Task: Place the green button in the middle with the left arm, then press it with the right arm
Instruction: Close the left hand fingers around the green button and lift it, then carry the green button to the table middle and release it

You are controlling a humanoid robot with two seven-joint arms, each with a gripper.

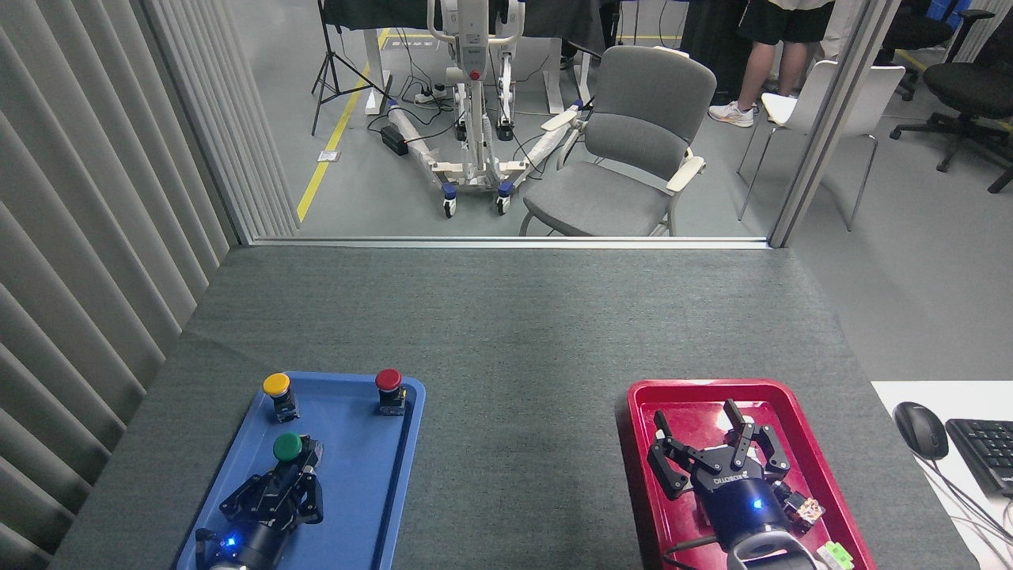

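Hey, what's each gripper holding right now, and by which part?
The left gripper is shut on the green button, gripping its black base below the cap. The right gripper is open over the red tray, holding nothing.

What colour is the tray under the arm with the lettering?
Red. The tray under the right gripper shows plainly in the head view.

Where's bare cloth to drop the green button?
Free: the grey cloth between blue tray and red tray, and everything beyond them. Crowded: the blue tray's three buttons and left gripper; the right gripper fills the red.
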